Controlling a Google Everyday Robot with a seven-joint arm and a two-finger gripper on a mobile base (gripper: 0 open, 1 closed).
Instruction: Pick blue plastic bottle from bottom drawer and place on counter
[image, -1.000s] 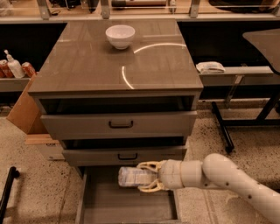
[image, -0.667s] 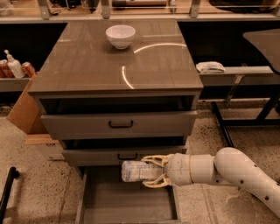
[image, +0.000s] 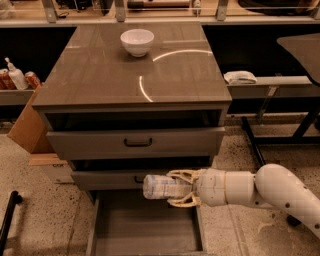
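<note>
The blue plastic bottle (image: 161, 187) is a small clear bottle with a pale label, lying sideways in my gripper (image: 177, 188). The gripper's cream fingers are shut on it above and below. The white arm reaches in from the lower right. The bottle hangs above the open bottom drawer (image: 145, 228), in front of the middle drawer's face. The bottom drawer's flat grey inside shows nothing in it. The counter (image: 130, 70) is the glossy grey-brown top of the cabinet, well above the bottle.
A white bowl (image: 137, 41) stands at the back of the counter. A pump bottle (image: 16, 76) and cans sit on the left shelf, a cardboard box (image: 31, 125) below. A white cloth (image: 240, 77) lies on the right shelf. A black table leg (image: 256, 145) stands at the right.
The gripper has lifted the bottle a little higher above the bottom drawer and shifted it slightly right; the arm has drawn back to the right and up.
</note>
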